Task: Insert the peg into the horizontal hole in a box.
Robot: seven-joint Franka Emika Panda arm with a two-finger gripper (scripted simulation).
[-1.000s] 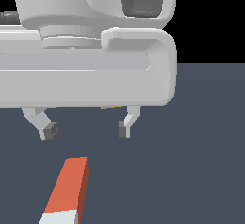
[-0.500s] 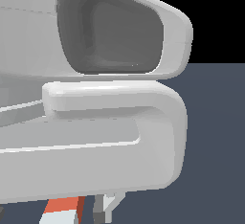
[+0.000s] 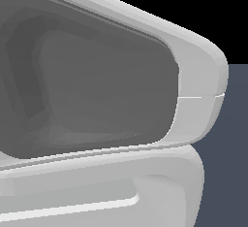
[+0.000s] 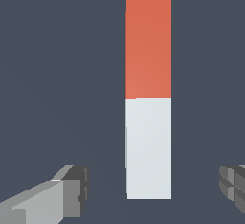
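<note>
Robot claw [image 4: 153, 194] spread wide above a peg lying flat.
Wrist view: two grey fingers [image 4: 72, 192] well apart, touching nothing; peg [image 4: 148, 98] lies between them on dark grey floor [image 4: 57, 74], pale end nearer the fingers, red-orange half beyond. Exterior view: pale grey arm body [image 3: 97, 100] fills the pic, hiding peg & claw.

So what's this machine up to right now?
A white robot arm fills almost all of the exterior view, so the wrist view tells more. There, a long square bar, half red-orange and half pale grey-white, lies flat on the dark grey floor. The open gripper hangs over its pale end, a finger on each side, not touching. No box is in view.
</note>
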